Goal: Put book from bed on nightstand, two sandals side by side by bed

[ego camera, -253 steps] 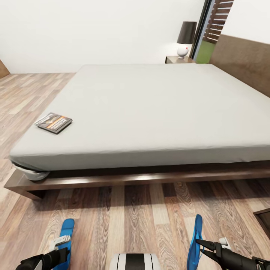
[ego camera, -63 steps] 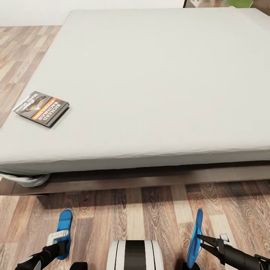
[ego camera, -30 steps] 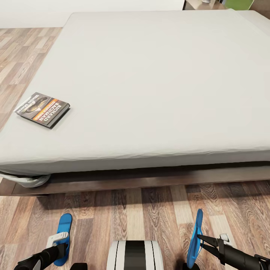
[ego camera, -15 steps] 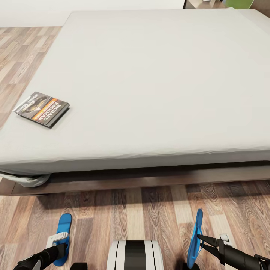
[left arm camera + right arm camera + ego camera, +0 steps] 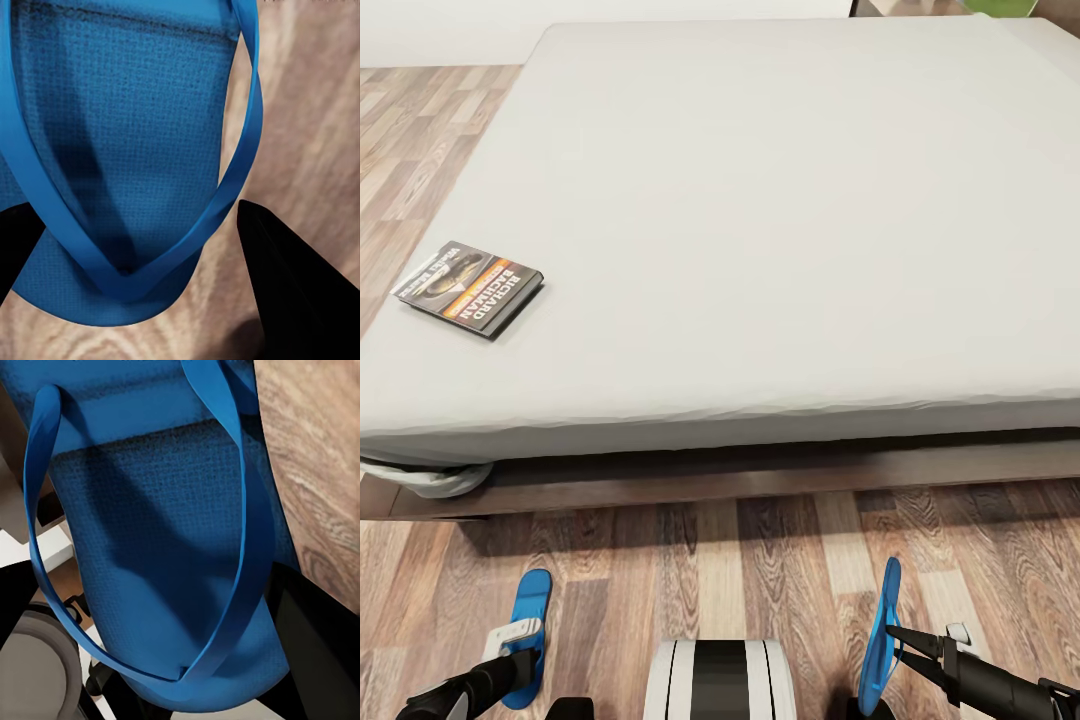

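Gripping blue sandals: left gripper (image 5: 520, 655) clenched on flat one (image 5: 528, 625), right gripper (image 5: 895, 640) on edge-up one (image 5: 880, 630); book (image 5: 470, 286) on bed (image 5: 760, 220).

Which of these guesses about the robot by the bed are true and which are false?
1. The book lies on the bed. True.
2. Both sandals lie flat on the floor. False: the left gripper holds the left sandal about level, while the right gripper holds the right sandal up on its edge, both above the floor.
3. The book sits near the mattress corner on the robot's left. True.
4. The book's cover is bright blue. False: it is dark with white lettering and an orange band.
5. The floor is wood plank. True.
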{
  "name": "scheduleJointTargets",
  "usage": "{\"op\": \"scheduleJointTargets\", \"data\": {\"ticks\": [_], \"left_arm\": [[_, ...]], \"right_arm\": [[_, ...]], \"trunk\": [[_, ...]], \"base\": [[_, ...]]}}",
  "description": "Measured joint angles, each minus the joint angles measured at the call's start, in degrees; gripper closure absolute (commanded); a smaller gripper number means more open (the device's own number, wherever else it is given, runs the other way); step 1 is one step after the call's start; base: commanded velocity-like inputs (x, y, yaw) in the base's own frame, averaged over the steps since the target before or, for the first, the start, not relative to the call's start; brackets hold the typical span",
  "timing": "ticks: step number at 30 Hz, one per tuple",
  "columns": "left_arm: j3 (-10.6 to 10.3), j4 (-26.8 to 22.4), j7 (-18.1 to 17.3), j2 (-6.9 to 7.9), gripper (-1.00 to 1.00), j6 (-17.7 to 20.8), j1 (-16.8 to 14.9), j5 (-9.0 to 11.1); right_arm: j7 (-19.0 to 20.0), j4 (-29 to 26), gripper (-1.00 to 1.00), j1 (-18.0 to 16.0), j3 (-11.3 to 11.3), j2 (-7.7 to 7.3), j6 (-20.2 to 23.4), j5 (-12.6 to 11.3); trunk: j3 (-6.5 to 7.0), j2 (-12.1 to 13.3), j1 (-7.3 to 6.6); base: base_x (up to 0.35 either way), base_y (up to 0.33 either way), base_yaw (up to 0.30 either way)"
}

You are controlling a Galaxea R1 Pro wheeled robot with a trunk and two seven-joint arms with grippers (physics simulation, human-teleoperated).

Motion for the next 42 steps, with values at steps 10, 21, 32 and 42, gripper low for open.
{"op": "scheduleJointTargets", "data": {"ticks": [10,21,32,42], "left_arm": [[0.03,0.00,0.02,0.45,-1.00,-0.09,0.01,0.01],[0.07,0.00,-0.06,1.13,-1.00,-0.03,-0.01,0.07],[0.08,0.00,-0.06,1.14,-1.00,-0.01,0.00,0.08],[0.02,0.00,-0.03,1.14,-1.00,0.00,0.01,0.08]], "right_arm": [[-0.01,0.00,1.00,0.00,0.00,0.00,0.00,0.00],[-0.01,0.00,1.00,0.00,0.00,0.00,0.00,0.00],[-0.01,0.00,1.00,0.00,0.00,0.00,-0.01,-0.02],[-0.05,0.00,1.00,0.00,0.00,0.00,-0.01,-0.01]], "trunk": [[0.00,0.00,0.00],[0.00,0.00,0.00],[1.10,0.06,-0.13],[3.32,0.20,-0.39]], "base": [[0.000,0.000,0.000],[0.000,0.000,0.000],[0.000,0.000,0.000],[0.000,0.000,0.000]]}}
